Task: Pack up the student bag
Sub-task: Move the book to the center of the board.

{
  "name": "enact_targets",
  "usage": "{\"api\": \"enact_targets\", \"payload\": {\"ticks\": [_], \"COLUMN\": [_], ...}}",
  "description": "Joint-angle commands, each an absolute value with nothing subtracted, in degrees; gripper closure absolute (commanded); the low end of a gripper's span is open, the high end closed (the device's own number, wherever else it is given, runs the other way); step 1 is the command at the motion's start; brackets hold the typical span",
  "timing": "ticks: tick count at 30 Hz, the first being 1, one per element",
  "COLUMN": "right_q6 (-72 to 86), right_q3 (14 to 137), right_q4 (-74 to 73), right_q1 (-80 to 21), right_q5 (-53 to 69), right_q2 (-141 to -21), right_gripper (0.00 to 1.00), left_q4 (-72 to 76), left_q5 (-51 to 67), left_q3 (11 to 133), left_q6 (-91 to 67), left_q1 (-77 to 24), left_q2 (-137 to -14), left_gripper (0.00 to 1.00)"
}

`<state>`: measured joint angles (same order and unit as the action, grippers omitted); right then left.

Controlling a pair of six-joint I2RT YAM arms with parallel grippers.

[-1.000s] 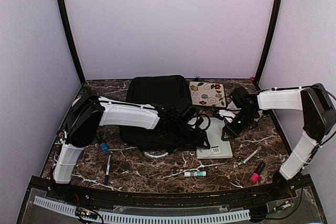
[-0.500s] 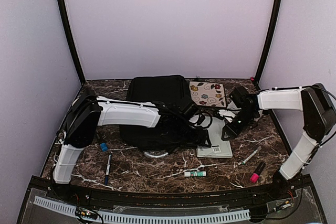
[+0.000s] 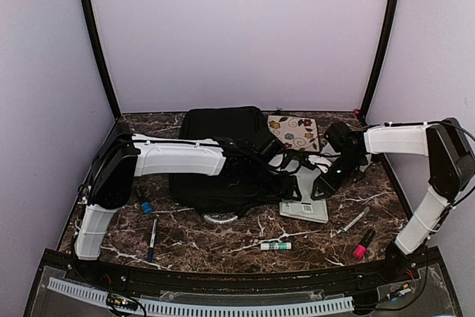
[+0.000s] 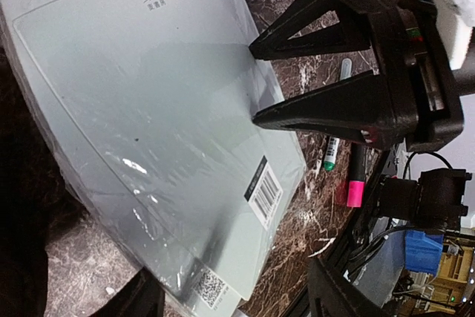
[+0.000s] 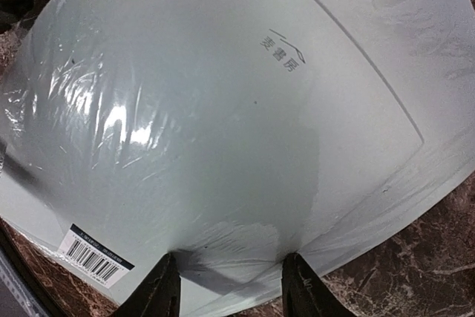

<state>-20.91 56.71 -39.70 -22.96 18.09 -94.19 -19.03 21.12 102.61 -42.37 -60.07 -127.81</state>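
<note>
1. Here, the student bag [image 3: 215,146] lies flat at the middle of the bench [image 3: 223,239], toward its 12 o'clock side.
2. A pale wrapped packet [image 3: 306,209] with a barcode label sits just beside the bag at its 3 o'clock.
3. The left jaws hang over the packet, spread, pinching nothing.
4. The right jaws stand apart, both tips against the packet's face.
5. A flowered pad [image 3: 293,133] lies at the bag's 1 o'clock, a glue stick [image 3: 275,246] at its 5 o'clock.
</note>
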Motion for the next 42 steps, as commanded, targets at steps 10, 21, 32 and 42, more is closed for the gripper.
{"api": "enact_targets", "payload": {"ticks": [10,21,32,42], "right_q6": [-21.08,-20.02,-19.95,-20.03], "right_q3": [65.01,64.53,64.26,63.98], "right_q4": [-43.7,-42.04,-41.77,-41.9], "right_q1": [-30.8,-30.85,-30.83,-30.85], "right_q5": [27.56,25.19,25.13,24.71], "right_q2": [-104.67,-106.8,-106.96,-106.74], "right_gripper": [0.55,0.55,0.55,0.55], "left_q4": [-10.63,-9.63,-7.24,11.97], "left_q5": [15.09,13.12,8.01,16.65], "left_q3": [94.26,82.82,74.7,65.94], "left_q6": [-40.14,-43.95,-49.27,-55.78], "left_q1": [-60.3,-59.77,-59.59,-57.52], "left_q2": [-115.3,-112.59,-109.26,-109.95], "left_gripper": [0.31,0.27,0.24,0.29]}}
